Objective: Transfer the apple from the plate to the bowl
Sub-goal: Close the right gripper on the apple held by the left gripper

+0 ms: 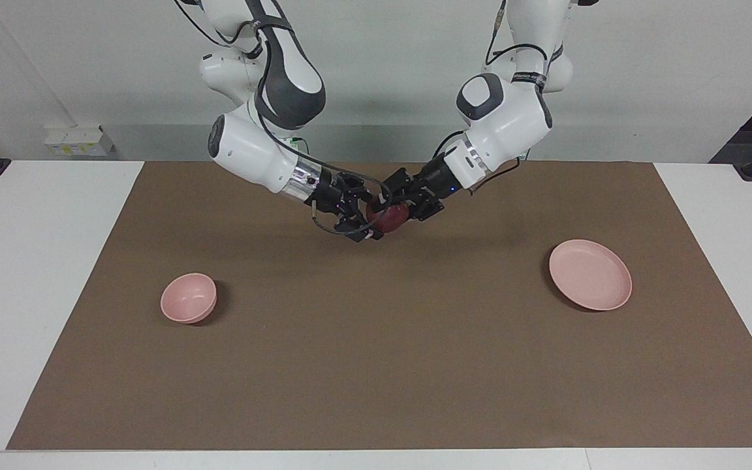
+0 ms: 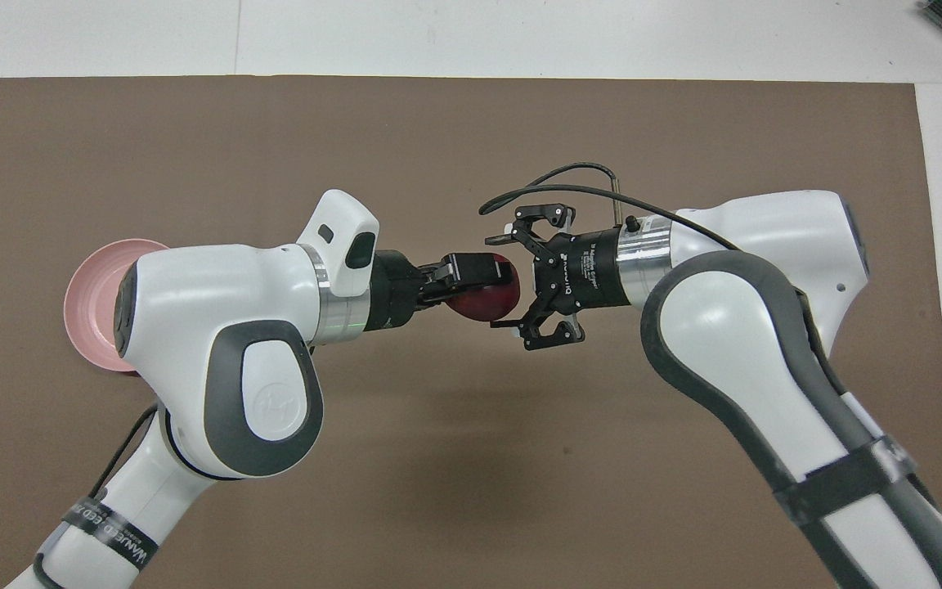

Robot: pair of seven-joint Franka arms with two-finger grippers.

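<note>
The right gripper (image 2: 520, 286) carries white lettering on its black body; it looks like "2F Adaptive Gripper" beside a brand name, but the letters are hardly legible. A black band (image 2: 111, 532) around the left arm reads roughly "WANED EED ZON". Another black band (image 1: 528, 78) bears unreadable lettering.

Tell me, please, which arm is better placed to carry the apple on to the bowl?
Right. The bowl lies toward the right arm's end of the table, and the right pincer is open at the apple, which the left pincer holds in the air.
</note>
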